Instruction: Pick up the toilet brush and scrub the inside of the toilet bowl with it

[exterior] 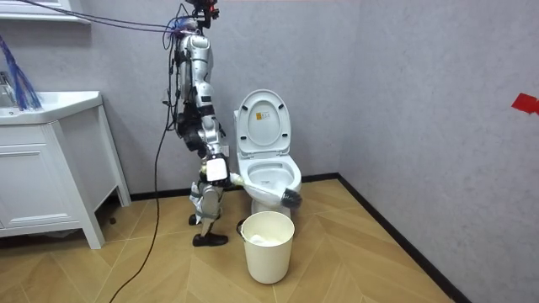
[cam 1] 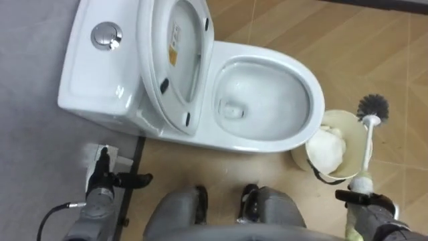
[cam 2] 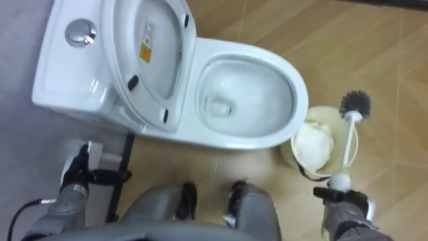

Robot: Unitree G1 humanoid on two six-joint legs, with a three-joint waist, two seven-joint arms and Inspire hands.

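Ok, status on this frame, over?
Right hand shut on brush; left hand open, idle. Brush above bin, not yet in toilet. Lid up; bin close beside bowl.

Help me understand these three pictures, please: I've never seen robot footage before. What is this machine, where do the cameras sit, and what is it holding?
This is a humanoid robot standing on two legs beside a toilet in a bathroom. The room view comes from a camera standing some way off, so it shows most of the robot. The two eye views come from a stereo camera on the robot's head, looking down at the work.

From there you see the toilet's open bowl and its lid raised against the cistern. A waste bin with something white inside stands on the wooden floor.

The right hand has its fingers closed round the handle of a toilet brush. The bristles are over the floor beyond the bin, not in the bowl. The left hand hangs at the lower left, relaxed and holding nothing.
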